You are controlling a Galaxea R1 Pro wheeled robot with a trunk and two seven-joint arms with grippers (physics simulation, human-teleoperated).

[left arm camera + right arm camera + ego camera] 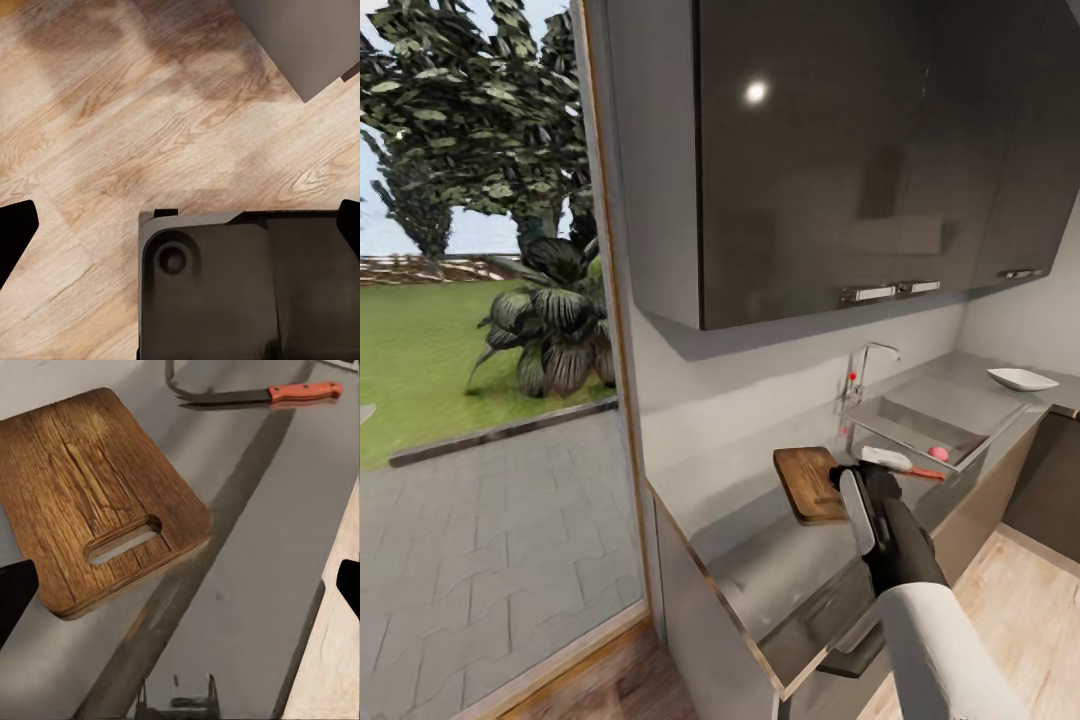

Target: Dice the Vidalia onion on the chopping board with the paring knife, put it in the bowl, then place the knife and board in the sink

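- The right gripper [857,478] hangs over the countertop [760,540] with nothing in it. In the right wrist view its two dark fingertips [15,592] sit far out at the frame's edges, so the jaws stand wide apart.
- The chopping board [808,482] lies flat on the countertop just ahead of that gripper. Its handle slot [124,540] is at the end nearest the arm, and its long axis runs away from the robot toward the back wall.
- The paring knife [259,394] lies beyond the board on the sink side, apart from the board. Its red-orange handle [925,473] points toward the sink [920,425] and its dark blade back toward the board.
- A small pink thing [938,453], probably the Vidalia onion, rests in the sink basin, farther along from the right gripper than the knife.
- The bowl [1021,379] sits on the countertop past the sink, well away.
- The left gripper's fingertips [13,232] are also spread and empty, over the wooden floor [112,112]; the right arm is judged the nearer one.
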